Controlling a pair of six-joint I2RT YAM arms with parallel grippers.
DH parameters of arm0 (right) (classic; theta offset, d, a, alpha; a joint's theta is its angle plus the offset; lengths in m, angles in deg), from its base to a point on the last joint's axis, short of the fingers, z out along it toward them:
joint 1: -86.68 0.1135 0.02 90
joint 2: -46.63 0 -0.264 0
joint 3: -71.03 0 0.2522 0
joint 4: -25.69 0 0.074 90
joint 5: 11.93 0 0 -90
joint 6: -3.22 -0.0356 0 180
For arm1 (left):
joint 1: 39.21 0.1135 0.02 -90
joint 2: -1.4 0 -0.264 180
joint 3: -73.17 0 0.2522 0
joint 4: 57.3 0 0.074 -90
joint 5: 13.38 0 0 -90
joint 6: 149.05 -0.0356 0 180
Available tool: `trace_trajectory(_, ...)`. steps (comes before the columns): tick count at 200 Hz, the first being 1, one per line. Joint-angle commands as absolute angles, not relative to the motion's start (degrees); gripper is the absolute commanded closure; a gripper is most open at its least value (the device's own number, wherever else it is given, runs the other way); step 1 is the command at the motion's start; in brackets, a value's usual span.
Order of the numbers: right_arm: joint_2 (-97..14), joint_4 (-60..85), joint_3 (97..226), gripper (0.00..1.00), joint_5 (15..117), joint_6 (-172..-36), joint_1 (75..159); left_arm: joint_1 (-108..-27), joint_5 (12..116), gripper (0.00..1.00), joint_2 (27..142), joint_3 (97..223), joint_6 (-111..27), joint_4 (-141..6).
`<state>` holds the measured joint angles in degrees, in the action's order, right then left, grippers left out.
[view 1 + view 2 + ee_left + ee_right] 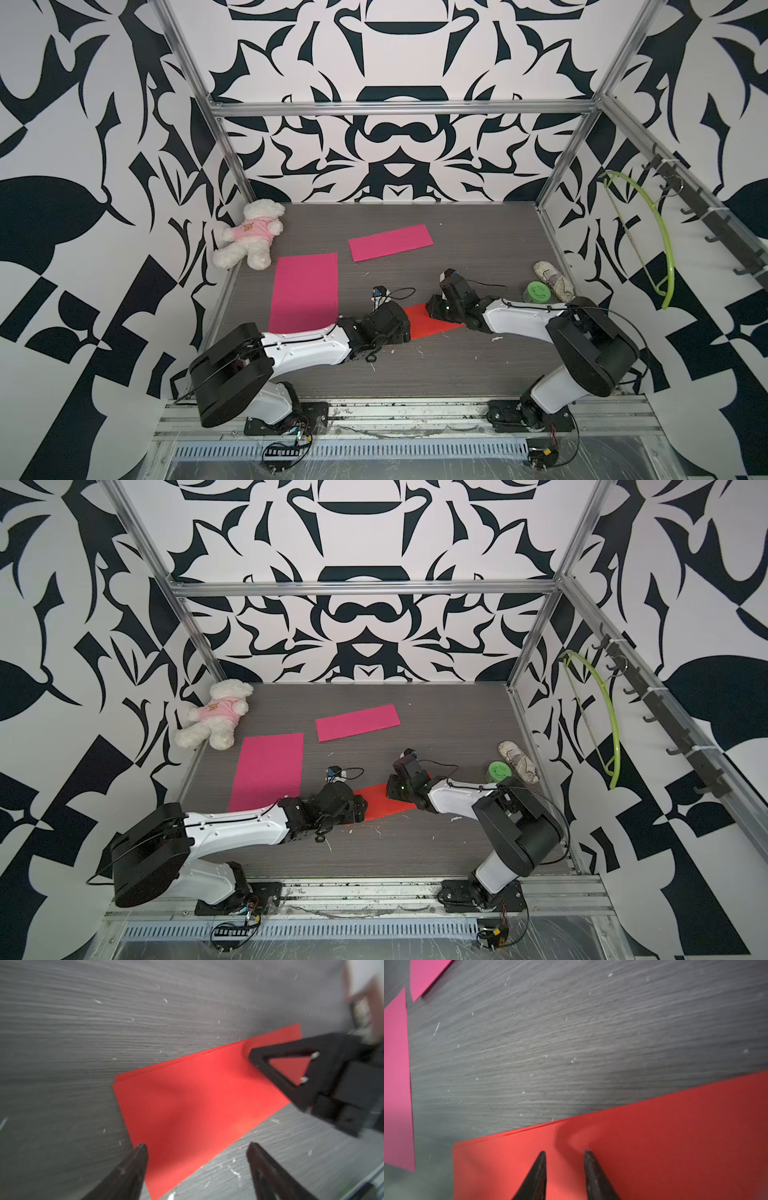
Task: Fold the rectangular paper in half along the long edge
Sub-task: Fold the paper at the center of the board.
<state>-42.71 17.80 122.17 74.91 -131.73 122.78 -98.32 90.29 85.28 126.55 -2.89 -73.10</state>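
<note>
The red paper [434,326] [384,800] lies flat on the dark table between my two arms, doubled over, with its two layers slightly offset along the far long edge [176,1061]. Seen from the left wrist, my left gripper [197,1147] hovers open over one short end of the paper [187,1105], holding nothing. My right gripper [564,1152] has its jaws a little apart and its tips pressed down on the paper [664,1136] near that far edge, dimpling it. One right finger [257,1057] shows in the left wrist view.
Two pink papers [305,291] [390,242] lie further back on the left. A white teddy bear [253,235] sits in the far left corner. A green round lid [539,291] and a pale shoe-like object [555,280] lie at the right edge. A green hanger [660,249] hangs on the right wall.
</note>
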Motion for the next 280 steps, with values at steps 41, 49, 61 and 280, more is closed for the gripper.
trace_trajectory(41, -31.45, 14.24, 121.14, 0.44, 71.56, -127.94, 122.72, -96.8, 76.15, 0.69, 96.45, 135.05, -5.52, -77.93)
trace_trajectory(49, -30.27, 13.05, 120.94, 0.46, 71.08, -127.62, 122.72, -96.56, 76.09, 0.7, 97.2, 135.34, -5.62, -78.72)
trace_trajectory(61, -28.58, 10.9, 120.74, 0.48, 70.26, -127.17, 122.72, -96.02, 76.39, 0.72, 98.04, 135.54, -5.83, -79.95)
trace_trajectory(280, -38.9, 10.98, 121.8, 1.0, 63.31, -128.27, 130.82, -94.32, 75.74, 0.86, 100.01, 132.51, -8.63, -82.84)
